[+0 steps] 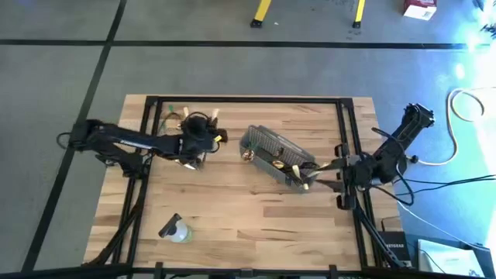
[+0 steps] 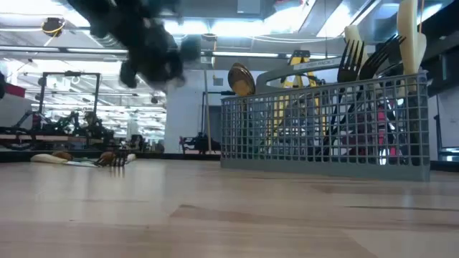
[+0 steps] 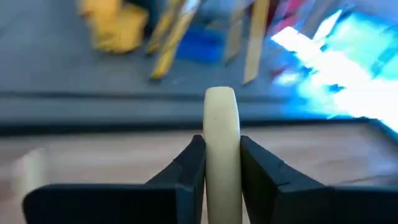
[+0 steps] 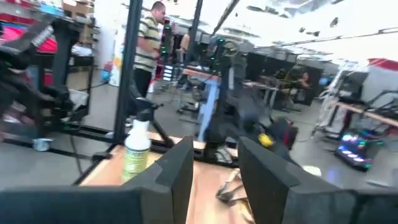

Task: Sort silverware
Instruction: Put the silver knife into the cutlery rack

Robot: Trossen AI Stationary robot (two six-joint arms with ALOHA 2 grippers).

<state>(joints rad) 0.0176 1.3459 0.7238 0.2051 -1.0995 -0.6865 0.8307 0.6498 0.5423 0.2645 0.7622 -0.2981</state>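
Observation:
My left gripper (image 1: 203,139) hangs over the far left of the table, shut on a pale tan utensil (image 3: 222,137). Beyond it, several loose pieces of silverware (image 1: 180,118) lie flat on the wood; the low view shows them as a small heap (image 2: 107,159). A grey mesh basket (image 1: 275,155) stands mid-table with forks, a gold spoon (image 2: 240,79) and pale handles sticking up out of it. My right gripper (image 1: 318,168) is at the basket's right end, open, and its wrist view shows nothing between its fingers (image 4: 177,174). My left gripper pinches the pale utensil's slim handle (image 3: 222,168) between its two fingers. The utensil lies along the fingers, and its rounded end (image 3: 221,99) sticks out past the fingertips. In the low view the gripper (image 2: 150,61) is well above the table.
A small white spray bottle (image 1: 177,230) lies near the front left of the table. A black frame (image 1: 248,100) runs along the table's far edge and both sides. Bare wood lies between the basket and the near edge. People stand in the room beyond the table.

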